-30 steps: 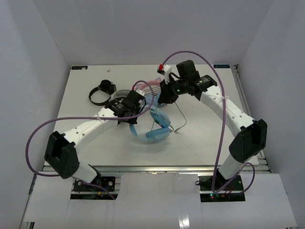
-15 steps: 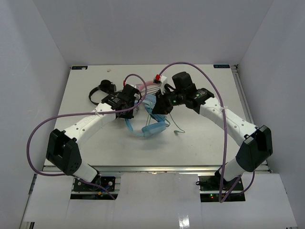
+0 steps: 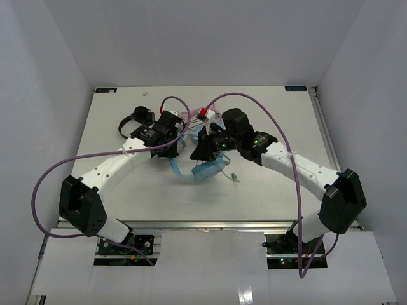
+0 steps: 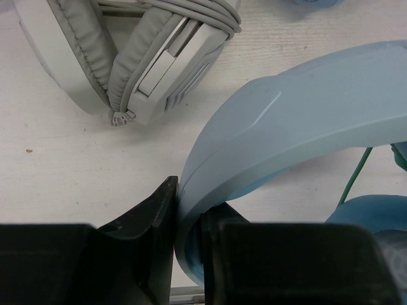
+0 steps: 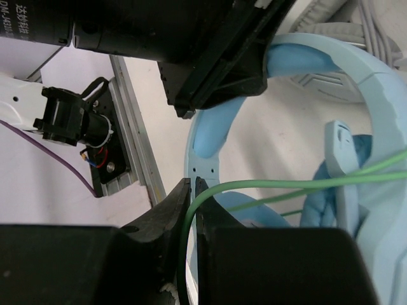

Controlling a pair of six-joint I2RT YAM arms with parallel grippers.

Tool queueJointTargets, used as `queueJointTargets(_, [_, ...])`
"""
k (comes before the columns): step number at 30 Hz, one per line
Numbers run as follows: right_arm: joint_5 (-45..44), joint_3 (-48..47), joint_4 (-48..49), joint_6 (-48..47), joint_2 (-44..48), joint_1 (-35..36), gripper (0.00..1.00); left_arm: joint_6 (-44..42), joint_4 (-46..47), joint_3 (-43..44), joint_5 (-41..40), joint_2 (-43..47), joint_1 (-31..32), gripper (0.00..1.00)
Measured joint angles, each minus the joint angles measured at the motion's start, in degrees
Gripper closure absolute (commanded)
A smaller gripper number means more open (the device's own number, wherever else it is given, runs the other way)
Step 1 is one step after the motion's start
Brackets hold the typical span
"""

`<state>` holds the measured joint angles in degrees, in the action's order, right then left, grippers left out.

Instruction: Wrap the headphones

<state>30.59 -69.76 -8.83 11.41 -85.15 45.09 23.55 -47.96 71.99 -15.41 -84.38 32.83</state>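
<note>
The light-blue headphones (image 3: 205, 169) are held near the table's middle. My left gripper (image 3: 173, 150) is shut on their headband (image 4: 286, 127); both black fingers (image 4: 152, 222) press against it in the left wrist view. My right gripper (image 3: 203, 151) sits just right of the left one and is shut on the thin pale-green cable (image 5: 286, 185). The cable leaves the jaws and runs across the blue cups (image 5: 219, 130). Its loose end lies on the table (image 3: 234, 177). The headband (image 5: 375, 95) also shows in the right wrist view, under the left gripper's body (image 5: 216, 57).
A grey-white pair (image 4: 146, 57) lies just beyond the left gripper. A pink pair (image 3: 193, 115) peeks out behind both wrists. A black pair (image 3: 135, 122) lies at the far left. White walls enclose the table (image 3: 273, 190).
My right gripper has moved left and nearer with the cable, drawing it over the headphones. My left gripper shifted slightly left and farther, holding the headband.
</note>
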Motion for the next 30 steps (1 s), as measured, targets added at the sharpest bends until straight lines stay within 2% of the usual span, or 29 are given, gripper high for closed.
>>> queueJointTargets(9, [-1.61,0.56,3.95,1.53,-1.78,3.52,0.85,1.51,-0.33,0.0,1.23,1.79,-1.71,1.0])
queueJointTargets(18, [-4.16,7.79,8.3,2.02,0.78,6.64,0.83,4.61,-0.87,-0.01,1.95,4.99,-5.22,1.0])
queueJointTargets(22, [-5.53,10.66,11.0,2.29,2.4,7.73,0.91,6.27,-0.44,-0.04,2.57,7.53,-6.04,1.0])
queueJointTargets(30, [-11.74,15.2,14.76,2.35,3.04,9.47,0.92,8.74,0.35,-0.43,4.98,10.59,-6.08,1.0])
